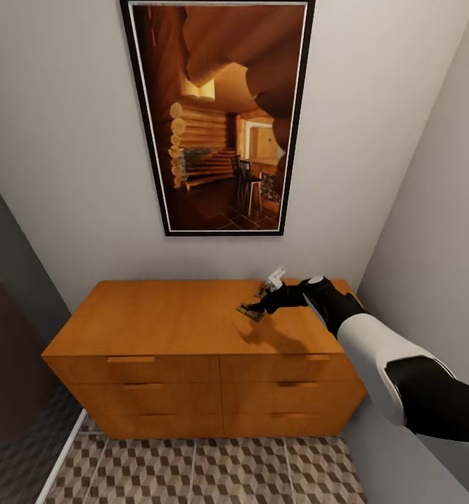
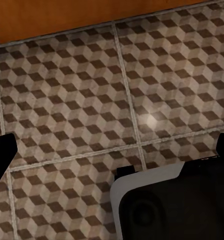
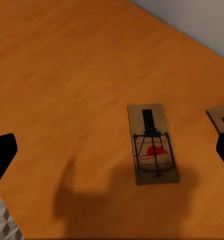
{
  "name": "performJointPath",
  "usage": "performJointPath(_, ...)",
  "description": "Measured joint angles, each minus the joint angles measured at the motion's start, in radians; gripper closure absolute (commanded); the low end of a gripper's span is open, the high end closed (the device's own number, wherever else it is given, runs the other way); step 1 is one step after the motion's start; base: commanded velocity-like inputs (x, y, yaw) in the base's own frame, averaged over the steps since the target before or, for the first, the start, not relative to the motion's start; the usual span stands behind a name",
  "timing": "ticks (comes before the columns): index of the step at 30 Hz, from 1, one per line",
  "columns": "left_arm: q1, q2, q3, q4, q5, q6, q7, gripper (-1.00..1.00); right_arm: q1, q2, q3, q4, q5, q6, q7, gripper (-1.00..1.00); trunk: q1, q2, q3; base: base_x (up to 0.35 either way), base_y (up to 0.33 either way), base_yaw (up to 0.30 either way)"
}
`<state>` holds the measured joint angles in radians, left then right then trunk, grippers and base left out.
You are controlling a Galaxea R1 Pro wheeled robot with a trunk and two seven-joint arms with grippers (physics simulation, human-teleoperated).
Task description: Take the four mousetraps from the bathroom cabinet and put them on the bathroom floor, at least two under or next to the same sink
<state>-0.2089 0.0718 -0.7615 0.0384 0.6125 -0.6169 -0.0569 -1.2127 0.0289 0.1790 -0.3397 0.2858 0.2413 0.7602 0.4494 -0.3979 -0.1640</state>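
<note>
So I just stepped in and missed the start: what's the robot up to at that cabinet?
The right gripper is reaching over the top of the orange-brown cabinet, open and hovering above a mousetrap that lies flat on the wood. A second trap lies close beside it. Nothing is held yet. The left gripper hangs open over the patterned bathroom floor in front of the cabinet, which carries no trap in these views.
</note>
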Motion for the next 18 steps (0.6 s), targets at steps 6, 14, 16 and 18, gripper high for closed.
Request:
performJointPath(6, 0.0, 0.001, 0.0, 0.0, 0.0, 0.0, 0.0, -1.0, 0.0, 0.0, 0.001, 0.027, -0.001, -0.024, 0.0, -1.0, 0.0, 0.0, 0.0, 0.0, 0.0, 0.0)
performJointPath(14, 0.0, 0.001, 0.0, 0.0, 0.0, 0.0, 0.0, -1.0, 0.0, -0.001, 0.0, 0.045, -0.001, -0.041, 0.0, -1.0, 0.0, 0.0, 0.0, 0.0, 0.0, 0.0)
performJointPath(16, 0.0, 0.0, 0.0, 0.0, 0.0, 0.0, 0.0, -1.0, 0.0, -0.005, 0.0, 0.048, -0.001, -0.044, 0.0, -1.0, 0.0, 0.0, 0.0, 0.0, 0.0, 0.0)
performJointPath(18, 0.0, 0.0, 0.0, 0.0, 0.0, 0.0, 0.0, -1.0, 0.0, -0.009, 0.0, 0.049, -0.001, -0.044, 0.0, -1.0, 0.0, 0.0, 0.0, 0.0, 0.0, 0.0)
